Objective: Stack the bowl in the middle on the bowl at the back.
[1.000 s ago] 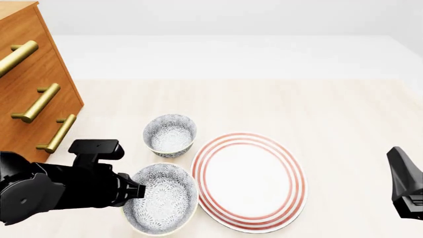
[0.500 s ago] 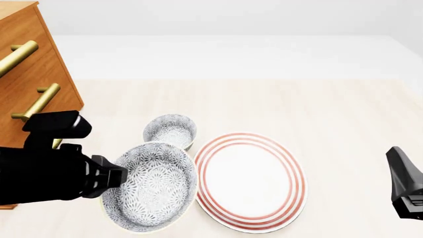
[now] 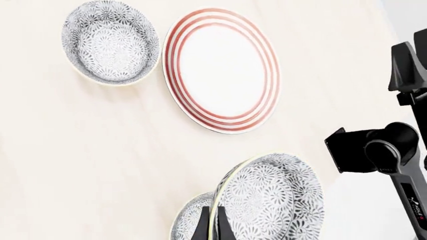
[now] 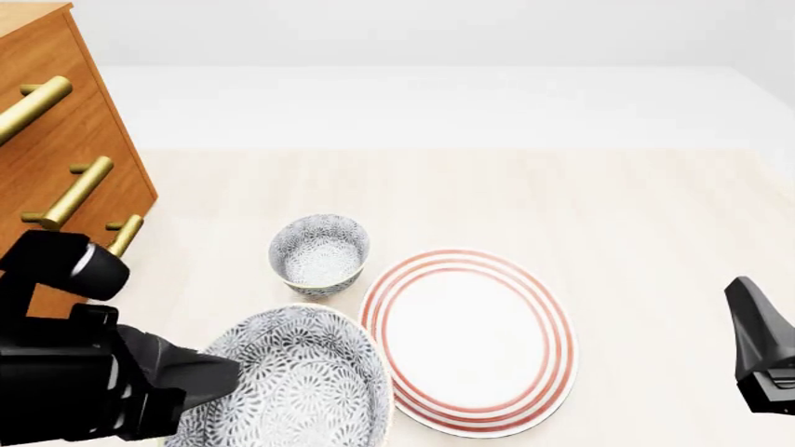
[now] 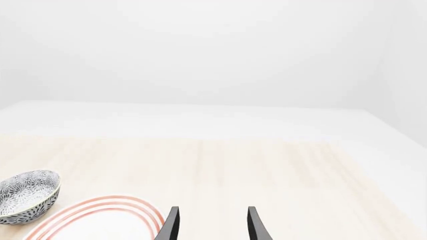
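Observation:
My left gripper (image 4: 223,374) is shut on the near-left rim of the bowl in the middle (image 4: 296,377), a wide white bowl with grey speckle, held tilted above the table. In the left wrist view the fingers (image 3: 203,226) pinch that bowl's rim (image 3: 270,197). The bowl at the back (image 4: 319,253) stands upright on the table behind it, apart from it; it also shows as a bowl (image 3: 110,41) left of the plate and as a bowl (image 5: 27,195) at the far left. My right gripper (image 5: 211,227) is open and empty at the right edge (image 4: 751,321).
A large red-ringed plate (image 4: 468,340) lies right of both bowls. A wooden drawer cabinet (image 4: 62,158) with brass handles stands at the left. Another speckled bowl (image 3: 189,220) shows partly behind the held one in the left wrist view.
The left gripper has lifted the middle bowl off the table; it now hangs nearer the camera and lower-left in the front view. The right arm has not moved.

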Robot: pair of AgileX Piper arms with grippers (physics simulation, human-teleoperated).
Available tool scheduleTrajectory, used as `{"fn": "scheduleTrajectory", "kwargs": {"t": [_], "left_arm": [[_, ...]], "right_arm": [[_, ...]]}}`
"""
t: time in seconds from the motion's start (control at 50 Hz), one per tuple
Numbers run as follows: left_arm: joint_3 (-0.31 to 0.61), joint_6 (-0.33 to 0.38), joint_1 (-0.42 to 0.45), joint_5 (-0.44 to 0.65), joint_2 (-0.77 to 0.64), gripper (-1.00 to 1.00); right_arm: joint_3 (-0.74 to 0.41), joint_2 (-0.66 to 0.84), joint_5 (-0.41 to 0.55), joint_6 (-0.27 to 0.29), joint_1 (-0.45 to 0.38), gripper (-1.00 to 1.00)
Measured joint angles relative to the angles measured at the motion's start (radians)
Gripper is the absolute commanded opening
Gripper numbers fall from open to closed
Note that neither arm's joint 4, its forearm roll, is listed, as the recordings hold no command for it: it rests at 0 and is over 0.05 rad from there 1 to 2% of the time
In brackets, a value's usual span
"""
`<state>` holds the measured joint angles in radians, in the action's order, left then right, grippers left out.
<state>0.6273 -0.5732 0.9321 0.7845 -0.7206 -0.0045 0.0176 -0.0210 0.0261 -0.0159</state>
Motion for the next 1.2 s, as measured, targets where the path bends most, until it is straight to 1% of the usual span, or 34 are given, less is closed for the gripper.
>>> {"fn": "scheduleTrajectory", "kwargs": {"t": [0.18,0.38,0.66,0.9,1.08,1.1,1.2], "left_arm": [[-0.006,-0.011,0.098,0.012,0.015,-1.0],[-0.043,-0.003,0.154,0.007,0.01,-1.0],[-0.126,0.021,0.18,-0.032,-0.016,-1.0],[-0.198,0.03,0.17,-0.085,-0.033,-1.0],[-0.234,0.031,0.167,-0.117,-0.045,-1.0],[-0.236,0.031,0.168,-0.12,-0.047,1.0],[-0.242,0.035,0.165,-0.125,-0.05,1.0]], "right_arm": [[0.0,-0.001,0.001,0.001,-0.001,1.0],[0.0,-0.001,0.001,0.001,-0.002,1.0],[0.0,-0.001,0.002,0.001,-0.002,1.0],[0.0,0.001,0.0,0.0,-0.002,1.0],[-0.001,-0.002,0.002,0.001,-0.001,1.0],[-0.001,-0.002,0.002,0.001,-0.001,1.0],[-0.001,-0.004,0.004,0.001,-0.001,1.0]]}}
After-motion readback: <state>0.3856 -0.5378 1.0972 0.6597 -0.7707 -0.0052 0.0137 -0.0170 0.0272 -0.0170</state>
